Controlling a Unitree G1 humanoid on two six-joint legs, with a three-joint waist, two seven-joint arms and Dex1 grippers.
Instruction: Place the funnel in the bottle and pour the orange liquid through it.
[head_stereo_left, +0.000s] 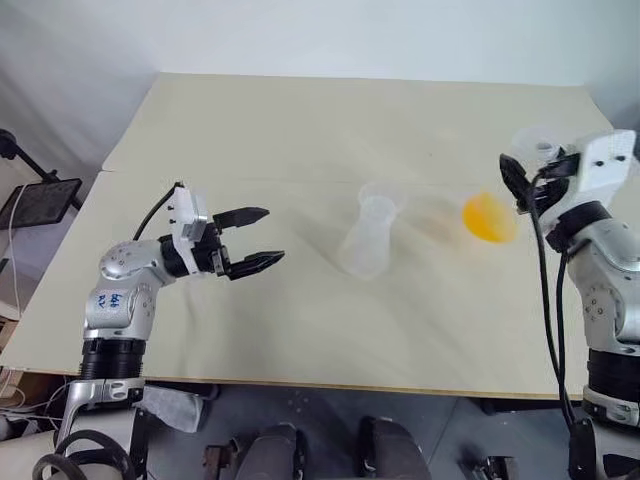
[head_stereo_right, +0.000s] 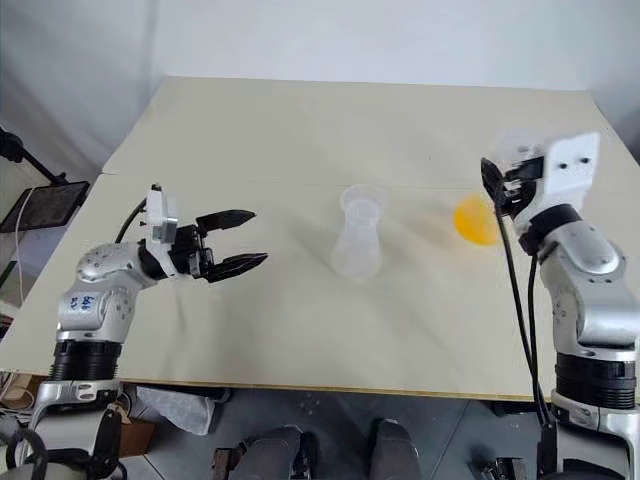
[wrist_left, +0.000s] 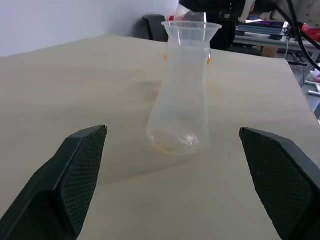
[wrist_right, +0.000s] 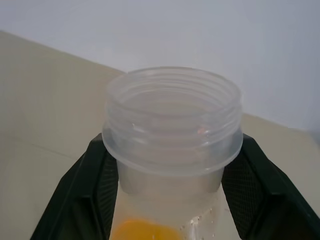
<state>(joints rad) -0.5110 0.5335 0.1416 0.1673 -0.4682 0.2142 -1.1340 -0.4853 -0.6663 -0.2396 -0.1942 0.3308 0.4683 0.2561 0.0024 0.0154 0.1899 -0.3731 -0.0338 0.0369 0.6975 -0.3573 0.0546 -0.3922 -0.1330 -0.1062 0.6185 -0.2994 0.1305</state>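
The frosted cone-shaped bottle (head_stereo_left: 368, 240) stands upright mid-table. Its mouth carries a flared clear rim that looks like the funnel (wrist_left: 191, 29) seated in the neck. My left gripper (head_stereo_left: 272, 235) hovers open to the left of the bottle, pointing at it, with its fingers (wrist_left: 75, 175) well apart from it. At the right, my right gripper (head_stereo_left: 522, 172) is shut on the threaded neck of a clear flask (wrist_right: 172, 130), held above the table. The orange liquid (head_stereo_left: 488, 216) pools in the flask's lower part.
The pale table (head_stereo_left: 300, 120) has a seam running across it behind the bottle. A black stand with a dark panel (head_stereo_left: 40, 200) sits off the left edge. A white cloth (head_stereo_left: 172, 406) lies below the front edge.
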